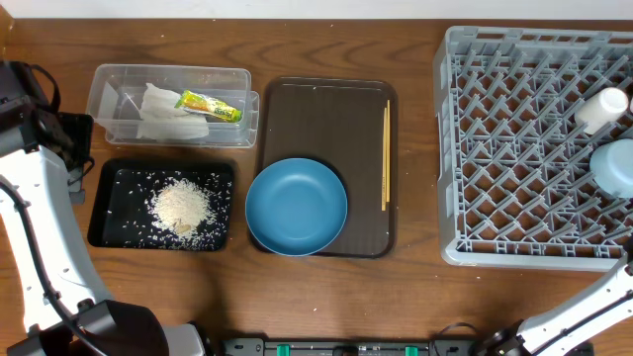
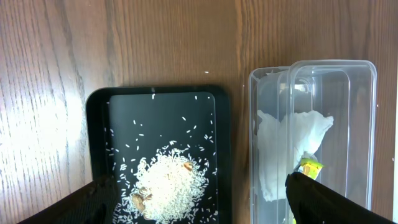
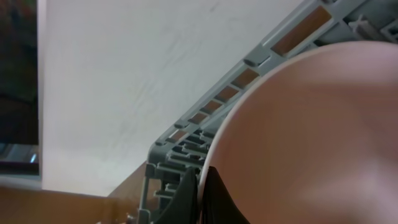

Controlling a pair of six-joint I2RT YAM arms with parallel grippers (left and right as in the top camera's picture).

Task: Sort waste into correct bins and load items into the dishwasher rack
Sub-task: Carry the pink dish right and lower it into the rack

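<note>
White rice crumbs [image 1: 183, 206] lie piled in the black tray [image 1: 107, 229]. The clear container [image 1: 119, 79] holds the crumpled napkin [image 1: 163, 114] and the yellow-green wrapper [image 1: 210, 106]. My left gripper [image 2: 202, 196] hangs open above both bins, holding nothing. A blue plate [image 1: 296, 206] and the chopsticks [image 1: 386, 158] rest on the brown tray [image 1: 326, 109]. The grey rack [image 1: 514, 148] holds a white cup [image 1: 601, 109] and a light-blue bowl [image 1: 615, 166]. In the right wrist view my right gripper [image 3: 202, 180] is shut on the rim of the pink bowl [image 3: 311, 137], beside the rack's edge [image 3: 180, 134].
The left arm [image 1: 30, 198] stands along the table's left edge, and part of the right arm [image 1: 574, 316] shows at the bottom right. Bare wooden table [image 1: 415, 297] runs along the front.
</note>
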